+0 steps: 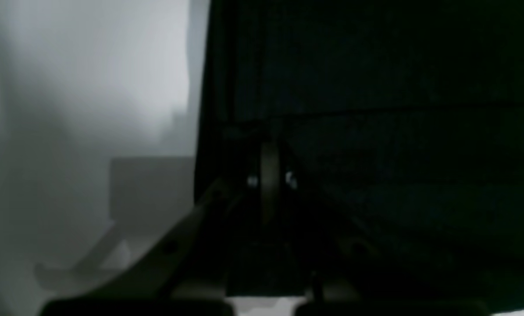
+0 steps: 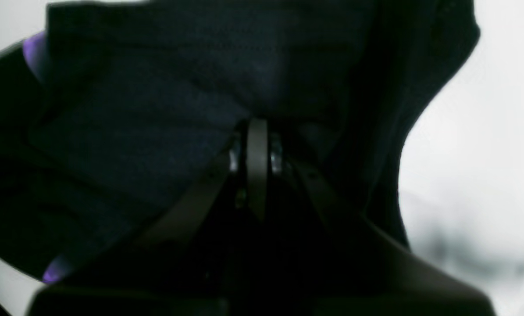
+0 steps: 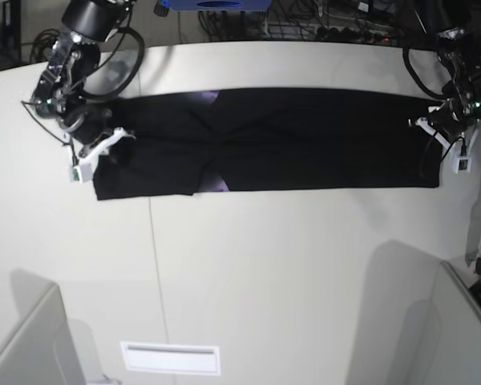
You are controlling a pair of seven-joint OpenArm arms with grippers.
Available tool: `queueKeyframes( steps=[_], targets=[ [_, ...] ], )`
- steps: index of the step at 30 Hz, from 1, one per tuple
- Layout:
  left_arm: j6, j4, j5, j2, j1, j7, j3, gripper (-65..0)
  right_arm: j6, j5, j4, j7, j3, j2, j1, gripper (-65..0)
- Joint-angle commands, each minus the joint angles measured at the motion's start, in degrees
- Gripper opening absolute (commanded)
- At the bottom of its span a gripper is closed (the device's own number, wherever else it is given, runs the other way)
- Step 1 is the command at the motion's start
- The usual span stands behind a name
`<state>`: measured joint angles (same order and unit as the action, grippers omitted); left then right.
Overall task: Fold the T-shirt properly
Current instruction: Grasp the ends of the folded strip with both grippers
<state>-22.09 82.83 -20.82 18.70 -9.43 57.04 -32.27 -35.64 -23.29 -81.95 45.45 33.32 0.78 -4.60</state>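
The black T-shirt [image 3: 289, 140] lies as a long band across the white table [image 3: 289, 265], with slivers of purple print [image 3: 218, 185] showing at its folds. My right gripper [image 3: 104, 149] sits at the band's left end in the base view. In the right wrist view its fingertips [image 2: 257, 147] are shut together with black cloth [image 2: 156, 96] pinched at them. My left gripper [image 3: 434, 132] is at the band's right end. Its jaws [image 1: 270, 175] are shut too, at the edge of the dark cloth [image 1: 397, 131].
Cables and a blue object [image 3: 216, 4] line the table's far edge. A white label plate [image 3: 170, 358] lies near the front edge. Grey panels stand at the front left [image 3: 24, 345] and front right [image 3: 457, 329] corners.
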Motion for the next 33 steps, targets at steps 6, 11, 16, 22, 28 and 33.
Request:
queueKeyframes(
  steps=[6, 11, 16, 22, 28, 33],
  targets=[
    [0.4, -1.4, 2.3, -0.5, 8.9, 8.4, 3.0, -65.0, 3.8, 3.2, 2.5, 0.6, 2.6, 0.0, 5.0, -65.0],
    [0.3, 1.5, 1.8, -0.5, 11.8, 12.3, 3.0, -65.0, 5.0, 2.9, -1.3, 1.1, 2.3, 0.0, 5.5, -65.0],
    [-0.1, 9.7, 1.1, -0.5, 11.8, 16.7, -2.9, -65.0, 4.9, 2.8, -8.0, 5.1, 2.7, 1.6, 5.2, -65.0],
    [-5.0, 15.3, -10.1, 0.9, 8.8, 18.5, -12.3, -65.0, 0.7, 0.8, -24.1, 13.0, 2.2, 5.6, 2.5, -65.0],
    [-5.1, 9.5, -13.2, 2.2, 6.4, 16.9, -13.8, -43.9, 0.4, -6.6, -30.4, 16.4, 2.2, 5.9, -1.9, -65.0],
    [-5.2, 2.2, -13.3, 1.8, 6.2, 8.9, -13.8, -1.3, 0.4, -9.5, -30.3, 16.4, 2.1, 5.8, -3.7, -65.0]
  ],
)
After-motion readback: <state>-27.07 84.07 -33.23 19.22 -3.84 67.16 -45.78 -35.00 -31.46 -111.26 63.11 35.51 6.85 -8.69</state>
